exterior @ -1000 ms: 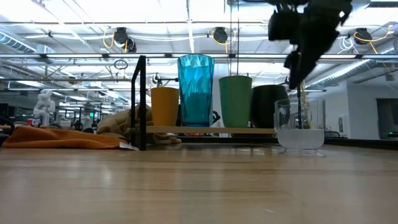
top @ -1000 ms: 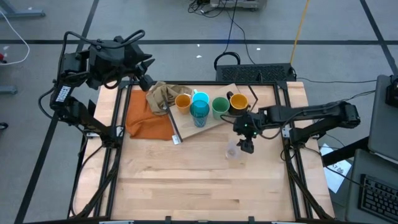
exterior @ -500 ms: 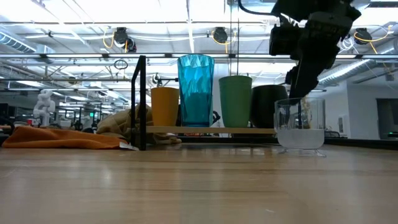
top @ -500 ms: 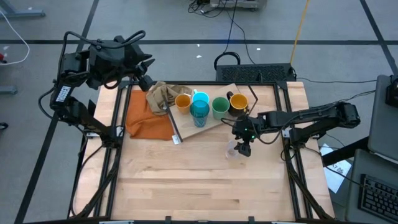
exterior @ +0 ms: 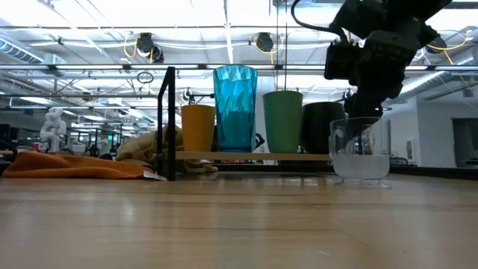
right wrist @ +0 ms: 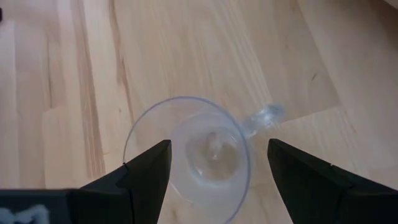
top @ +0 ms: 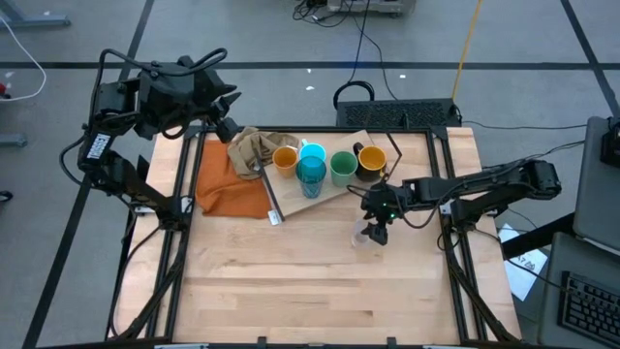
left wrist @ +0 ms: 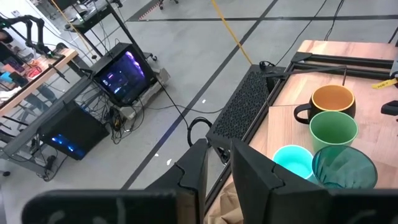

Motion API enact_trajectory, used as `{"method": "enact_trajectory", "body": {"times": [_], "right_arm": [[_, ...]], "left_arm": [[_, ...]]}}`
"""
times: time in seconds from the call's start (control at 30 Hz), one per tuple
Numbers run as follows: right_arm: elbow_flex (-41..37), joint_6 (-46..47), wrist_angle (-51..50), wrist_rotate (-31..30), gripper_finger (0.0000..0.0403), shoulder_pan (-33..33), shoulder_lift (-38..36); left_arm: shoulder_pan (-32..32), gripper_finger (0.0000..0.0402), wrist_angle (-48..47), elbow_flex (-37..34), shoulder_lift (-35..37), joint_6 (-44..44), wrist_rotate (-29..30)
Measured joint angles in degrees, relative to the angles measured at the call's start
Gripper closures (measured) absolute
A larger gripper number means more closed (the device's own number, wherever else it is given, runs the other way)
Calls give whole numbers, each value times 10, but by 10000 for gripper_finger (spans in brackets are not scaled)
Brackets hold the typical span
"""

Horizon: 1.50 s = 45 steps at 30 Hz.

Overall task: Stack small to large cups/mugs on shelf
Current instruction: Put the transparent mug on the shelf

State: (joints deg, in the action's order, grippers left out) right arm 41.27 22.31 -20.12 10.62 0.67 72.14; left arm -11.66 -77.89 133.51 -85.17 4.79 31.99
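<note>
The left end effector [top: 229, 129] hangs at the far-left corner of the light wooden surface [top: 291, 291], above the edge of the orange cloth [top: 231, 184]; in the left wrist view its two dark fingers [left wrist: 198, 167] stand close together with only a narrow gap and nothing between them. Beside the cloth lies a crumpled tan rag [top: 254, 150]. Next comes the shelf [top: 329, 193], a light wooden board on thin black legs, set at a slant. On it stand, in a row, the orange cup [top: 285, 159], the light-blue handled mug [top: 312, 151] with the tall teal translucent tumbler [top: 311, 176] just in front of it, the green cup [top: 343, 166], and the black mug with yellow-orange inside [top: 371, 158].

Off the shelf, nearer the front, the clear glass with a small handle [top: 362, 236] stands upright on the bare surface. The right end effector [top: 376, 233] is directly over it; in the right wrist view its fingers [right wrist: 148, 168] are spread wide, one on either side of the glass rim [right wrist: 186, 152], and I cannot tell whether they touch it.
</note>
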Motion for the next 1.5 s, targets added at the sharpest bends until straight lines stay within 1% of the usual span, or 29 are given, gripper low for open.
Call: {"method": "enact_trajectory", "body": {"times": [0.1,0.2,0.47,0.6,0.73,1.1,1.3,1.33,1.5], "right_arm": [[0,4,1,-1,145,0,0],[-2,-14,2,-2,145,0,4],[-15,0,2,-2,145,0,9],[-15,4,6,-3,156,0,9],[-15,5,6,-4,190,0,9],[-15,6,6,-4,306,0,9],[-15,8,5,-1,387,0,9],[-15,9,3,-1,394,0,9],[-14,41,-10,-6,400,0,7]], "left_arm": [[0,330,0,0,0,0,0],[0,330,0,0,0,0,0],[0,330,0,0,0,-4,0],[0,330,0,0,0,-4,0],[0,330,0,0,0,-2,0],[0,330,0,0,0,-1,0],[0,330,-1,0,0,1,16],[0,330,-1,0,0,4,16],[0,330,-1,0,0,9,17]]}}
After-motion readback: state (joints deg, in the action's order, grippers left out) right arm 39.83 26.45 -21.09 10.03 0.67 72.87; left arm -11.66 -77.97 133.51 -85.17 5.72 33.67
